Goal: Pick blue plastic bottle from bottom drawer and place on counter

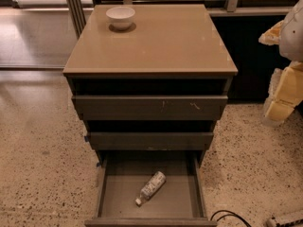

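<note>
In the bottom drawer (149, 195), pulled fully out toward the camera, the bottle (151, 187) lying flat on the grey floor, about in the middle and a little toward the front. Placed on a diagonal: white cap toward the front left, base toward the back right, apart from every wall of the drawer. Above it, top drawer (149, 107) and middle drawer (150, 140) each standing a little open, with a dark gap over the front panel. On the counter (156, 41), near the back left corner, a white bowl (120, 17), upright. At the right edge of the view, the gripper (280, 70), white and yellow, hanging beside the counter and higher than its top, well apart from the bottle. Fingers spread wide. On the speckled floor (38, 164), at the bottom right, a black cable (232, 215)
</note>
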Motion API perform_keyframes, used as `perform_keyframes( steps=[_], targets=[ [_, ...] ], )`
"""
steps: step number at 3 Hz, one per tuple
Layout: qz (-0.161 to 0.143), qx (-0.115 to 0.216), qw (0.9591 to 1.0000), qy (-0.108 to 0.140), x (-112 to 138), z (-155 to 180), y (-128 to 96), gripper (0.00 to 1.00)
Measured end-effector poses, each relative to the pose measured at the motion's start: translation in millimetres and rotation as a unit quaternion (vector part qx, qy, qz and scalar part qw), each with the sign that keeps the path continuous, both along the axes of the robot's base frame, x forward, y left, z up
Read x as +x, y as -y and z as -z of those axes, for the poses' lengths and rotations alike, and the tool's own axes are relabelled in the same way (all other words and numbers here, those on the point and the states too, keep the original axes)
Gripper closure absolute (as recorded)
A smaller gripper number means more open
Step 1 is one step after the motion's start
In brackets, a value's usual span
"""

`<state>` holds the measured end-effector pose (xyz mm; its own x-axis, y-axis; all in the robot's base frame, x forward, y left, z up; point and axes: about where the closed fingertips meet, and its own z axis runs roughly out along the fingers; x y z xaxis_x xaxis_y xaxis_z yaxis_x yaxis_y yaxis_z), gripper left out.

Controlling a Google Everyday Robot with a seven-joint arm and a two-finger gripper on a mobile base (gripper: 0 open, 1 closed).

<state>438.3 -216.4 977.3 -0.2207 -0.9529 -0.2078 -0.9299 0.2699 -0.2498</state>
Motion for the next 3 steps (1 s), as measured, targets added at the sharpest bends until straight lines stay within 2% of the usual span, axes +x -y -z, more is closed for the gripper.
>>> perform_keyframes(
  steps=[1, 2, 3],
  targets=[
    [-0.001, 0.002, 1.0000, 0.000, 0.1, 2.8, -0.6, 0.00],
    [-0.005, 0.015, 0.9999, -0.001, 0.0, 21.1, -4.2, 0.00],
    [-0.010, 0.036, 0.9992, -0.011, 0.6, 61.2, -10.9, 0.00]
  ],
)
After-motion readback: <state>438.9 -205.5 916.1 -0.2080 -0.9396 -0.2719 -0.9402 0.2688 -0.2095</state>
